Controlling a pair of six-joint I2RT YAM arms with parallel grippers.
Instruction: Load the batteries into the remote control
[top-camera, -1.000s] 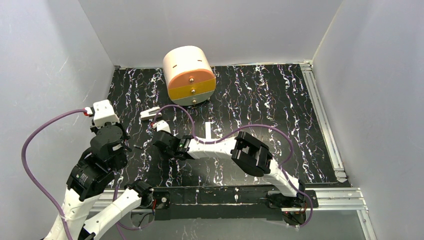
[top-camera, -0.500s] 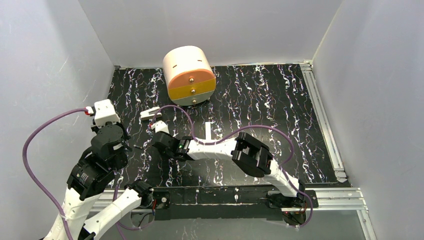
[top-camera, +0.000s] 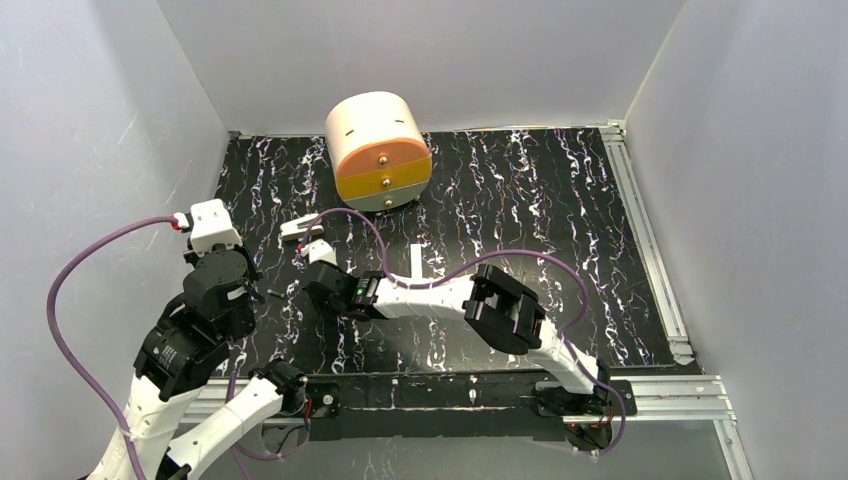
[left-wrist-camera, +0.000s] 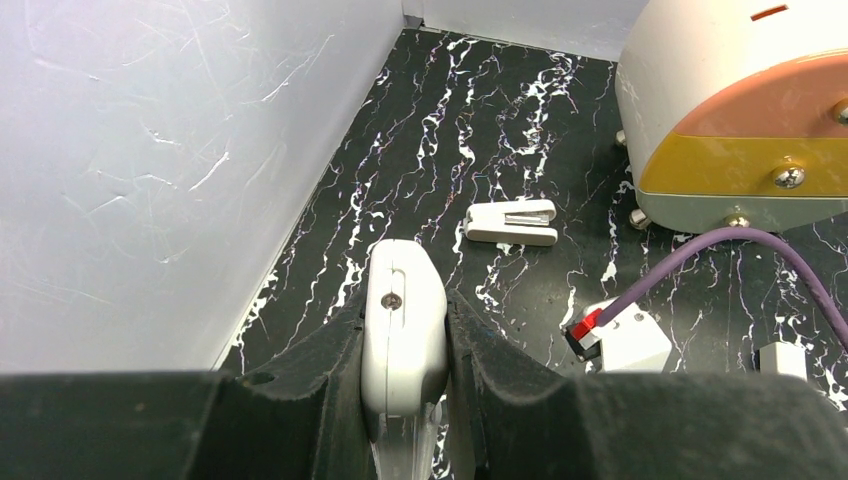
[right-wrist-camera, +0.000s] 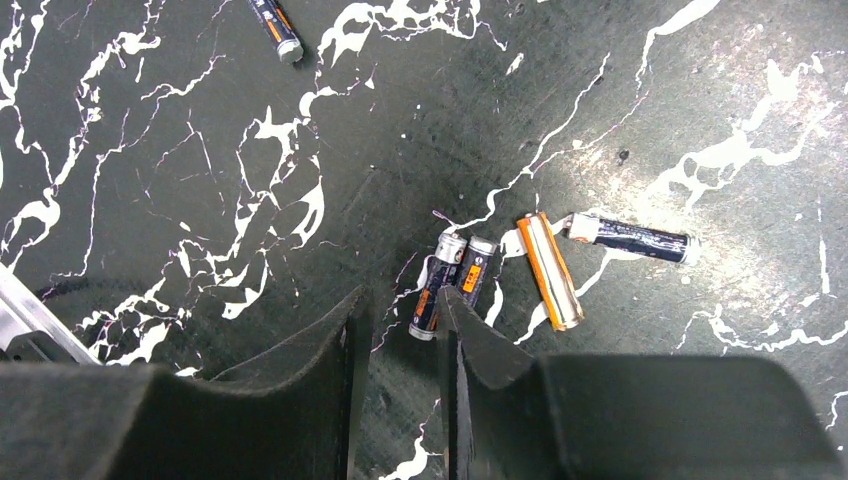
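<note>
From above we see what the wrists miss: the left arm (top-camera: 190, 340) and right arm (top-camera: 440, 295) stretch in side by side, with the orange-fronted drum (top-camera: 378, 150) far beyond both. Their tips are hidden under the wrists.

The left wrist shows the left claw (left-wrist-camera: 402, 300) clamped on the remote control (left-wrist-camera: 403, 345), whose near end is buried between the fingers. A white wedge piece (left-wrist-camera: 510, 222) lies ahead.

The right wrist shows the right claw (right-wrist-camera: 400, 297) slightly parted, gripping nothing. Four batteries (right-wrist-camera: 548, 270) lie just ahead of its tips, and a fifth battery (right-wrist-camera: 275, 28) lies farther ahead, cut off by the frame. We cannot tell whether the nearest touches a finger.
</note>
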